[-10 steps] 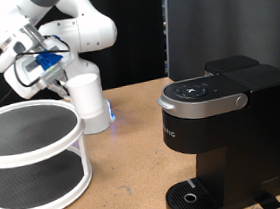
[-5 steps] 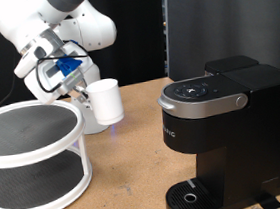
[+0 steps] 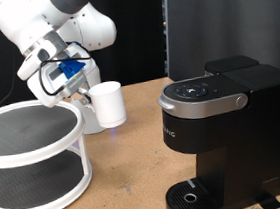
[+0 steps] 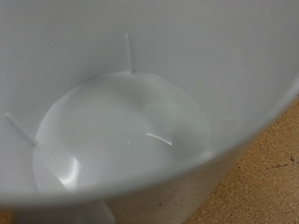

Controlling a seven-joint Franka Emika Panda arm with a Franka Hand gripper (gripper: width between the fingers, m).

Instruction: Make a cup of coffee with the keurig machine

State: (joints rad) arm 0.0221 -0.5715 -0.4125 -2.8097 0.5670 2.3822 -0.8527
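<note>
Standing at the exterior view's right, the keurig machine (image 3: 227,136) was the largest thing on the wooden worktop (image 3: 136,165): a matte black body with its lid down, a silver-grey band around the top and buttons on the upper face. Its round drip base (image 3: 195,196) sat at the exterior view's bottom with nothing on it.

At the exterior view's left stood a white 2-tier round rack (image 3: 33,158) with dark mesh shelves, both tiers bare in this view.

Above the rack, the white robot arm (image 3: 46,24) reached in from the exterior view's top left, with blue parts showing near its wrist.

The cup (image 3: 108,104), a plain white mug, hung just beside the rack's upper rim and between the rack and the machine, well apart from the drip base. It appeared lifted off the worktop and roughly upright, with a faint bluish glint on the worktop beneath it.

The end effector (image 3: 81,88) sat against the cup's side at the exterior view's left and appeared to be gripping it, though the fingers themselves were too small to make out, so how far they were closed could not be told.

From the wrist view, the cup's pale inside (image 4: 121,131) filled nearly the whole picture, with a strip of worktop at 1 edge.
</note>
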